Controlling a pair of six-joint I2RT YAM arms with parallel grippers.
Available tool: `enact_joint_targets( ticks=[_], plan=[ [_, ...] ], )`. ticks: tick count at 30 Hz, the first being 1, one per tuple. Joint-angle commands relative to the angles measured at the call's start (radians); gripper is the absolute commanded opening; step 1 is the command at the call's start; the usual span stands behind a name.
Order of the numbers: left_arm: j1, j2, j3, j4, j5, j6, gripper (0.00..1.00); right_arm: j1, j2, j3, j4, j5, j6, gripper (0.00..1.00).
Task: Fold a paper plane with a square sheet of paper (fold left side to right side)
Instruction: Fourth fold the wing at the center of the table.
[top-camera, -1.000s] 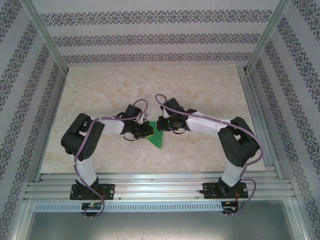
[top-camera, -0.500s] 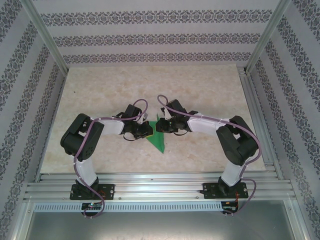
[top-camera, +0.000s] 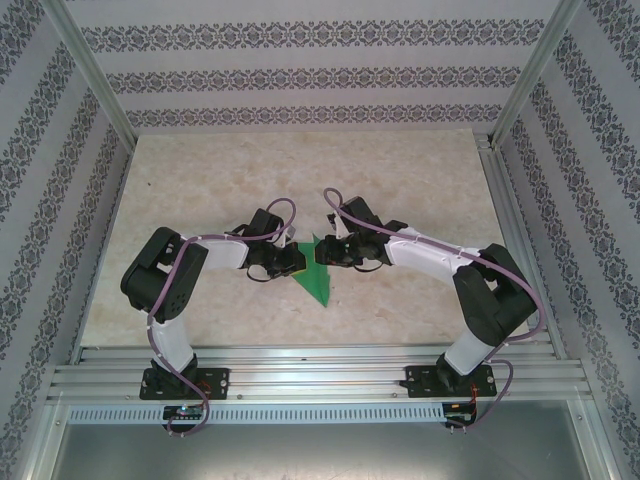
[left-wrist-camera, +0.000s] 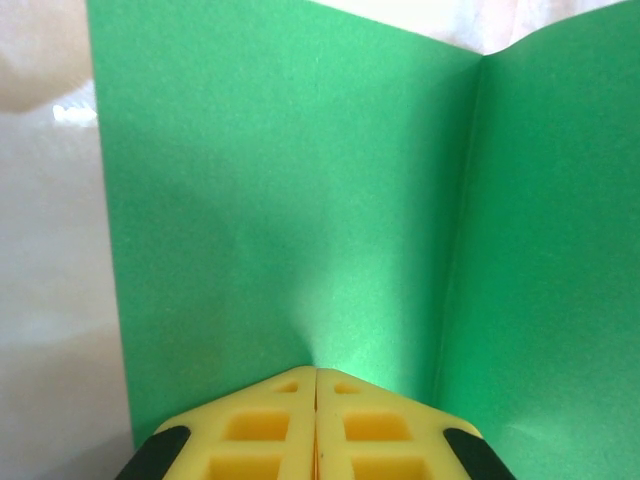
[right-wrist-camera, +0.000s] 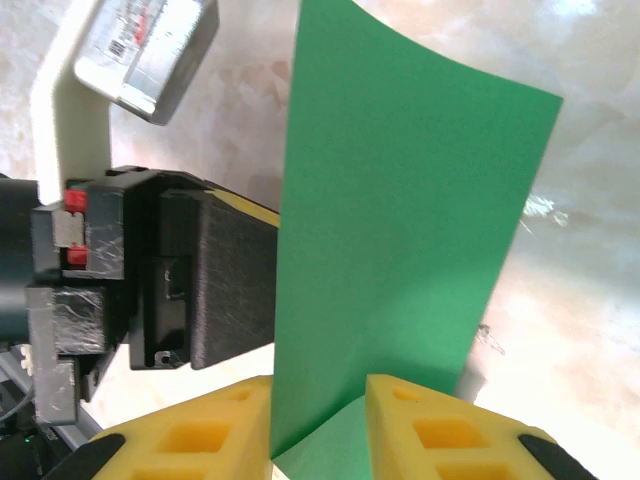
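Creased green sheet between the two tools, at the middle of the top view.

The thin bright-green sheet of paper (top-camera: 318, 278) tapers to a point toward the lower edge of the frame and rests on the pale marbled bench (top-camera: 400, 170). The left tool (left-wrist-camera: 316, 372) is clenched, its yellow fingers pressed together at the bottom centre of the left wrist view. A pucker in the paper there suggests it pinches the sheet, though the contact itself is hidden. The right tool (right-wrist-camera: 320, 388) is released, its fingers apart with the paper standing in the gap.
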Motion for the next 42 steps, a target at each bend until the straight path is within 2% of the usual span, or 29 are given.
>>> enact_joint_targets(
  ticks=[1,6,13,22,27,35,42],
  plan=[
    [-0.009,-0.005,0.000,-0.034,-0.033,0.017,0.09,0.025,-0.012,0.023,-0.051,0.040,0.002,0.31],
    [-0.007,-0.010,0.000,-0.034,-0.033,0.019,0.09,0.048,-0.002,0.072,-0.097,0.101,-0.005,0.31],
    [-0.008,-0.012,-0.001,-0.036,-0.033,0.019,0.08,0.059,0.027,0.113,-0.143,0.114,-0.017,0.21],
    [-0.008,-0.010,-0.002,-0.031,-0.034,0.017,0.09,0.076,0.041,0.138,-0.165,0.128,-0.025,0.25],
    [-0.009,-0.012,-0.002,-0.033,-0.033,0.019,0.09,0.078,0.055,0.147,-0.171,0.134,-0.028,0.18],
    [-0.007,-0.016,-0.002,-0.040,-0.033,0.023,0.08,0.060,0.063,0.151,-0.162,0.092,-0.062,0.03],
    [-0.008,-0.024,-0.008,-0.045,-0.034,0.030,0.08,0.010,0.097,0.144,-0.095,-0.010,-0.191,0.01]
  ],
)
